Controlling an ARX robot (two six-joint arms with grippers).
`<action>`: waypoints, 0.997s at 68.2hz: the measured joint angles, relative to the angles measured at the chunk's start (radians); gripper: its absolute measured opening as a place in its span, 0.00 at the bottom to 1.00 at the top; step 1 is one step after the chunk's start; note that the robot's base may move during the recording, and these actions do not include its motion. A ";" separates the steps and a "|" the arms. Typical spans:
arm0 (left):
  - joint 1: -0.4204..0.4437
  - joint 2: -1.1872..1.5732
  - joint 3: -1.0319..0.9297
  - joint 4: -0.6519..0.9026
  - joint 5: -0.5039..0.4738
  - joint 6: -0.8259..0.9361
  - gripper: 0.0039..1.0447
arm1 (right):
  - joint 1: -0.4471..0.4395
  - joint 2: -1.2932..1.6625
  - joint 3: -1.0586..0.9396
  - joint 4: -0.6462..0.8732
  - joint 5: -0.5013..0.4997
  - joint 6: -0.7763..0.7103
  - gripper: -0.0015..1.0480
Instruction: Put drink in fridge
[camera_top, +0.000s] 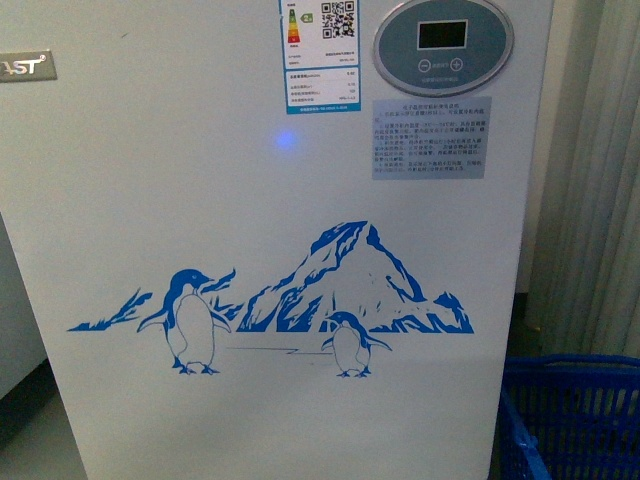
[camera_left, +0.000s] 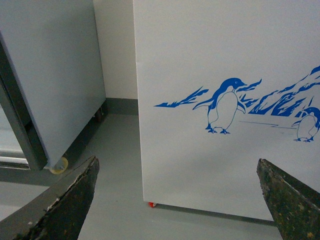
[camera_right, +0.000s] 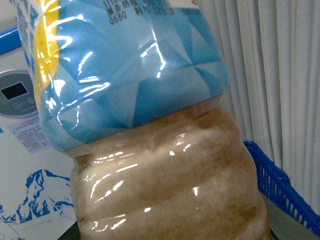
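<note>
The fridge (camera_top: 250, 200) fills the front view. Only its white face shows; the lid is above the frame, so I cannot tell whether it is slid open. The penguin-and-mountain print (camera_top: 290, 310) sits around 6 o'clock on that face, and the oval grey display (camera_top: 443, 45) is at 1 o'clock. In the left wrist view a plain grey cabinet (camera_left: 55, 75) stands beside the fridge with a strip of floor (camera_left: 110, 165) between them. A pale curtain (camera_top: 590, 170) hangs at 3 o'clock in the front view, with a blue basket (camera_top: 570, 415) below it at 5 o'clock.

The drink (camera_right: 150, 150) crowds the right wrist view. It has a blue label above a ribbed clear body of brownish liquid, and it hangs out by the fridge's display side, near the curtain and above the basket. Its long axis runs roughly along the curtain folds, so it is close to upright with a slight lean. The cap is out of frame.

The right fingers are hidden. Nothing else carries the bottle, so I judge them clamped around its lower body, which keeps it ready for lowering in.

The left fingers (camera_left: 75, 200) are spread wide and empty, low before the panel. They are probably free for the lid.
</note>
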 joint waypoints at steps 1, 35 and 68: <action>0.000 0.000 0.000 0.000 0.000 0.000 0.92 | 0.000 0.000 0.000 0.000 -0.001 0.000 0.41; 0.000 0.000 0.000 0.000 0.000 0.000 0.92 | 0.000 0.001 -0.006 0.000 0.003 -0.001 0.41; 0.000 0.000 0.000 0.000 -0.001 0.000 0.92 | 0.000 0.000 -0.006 0.000 0.002 -0.001 0.41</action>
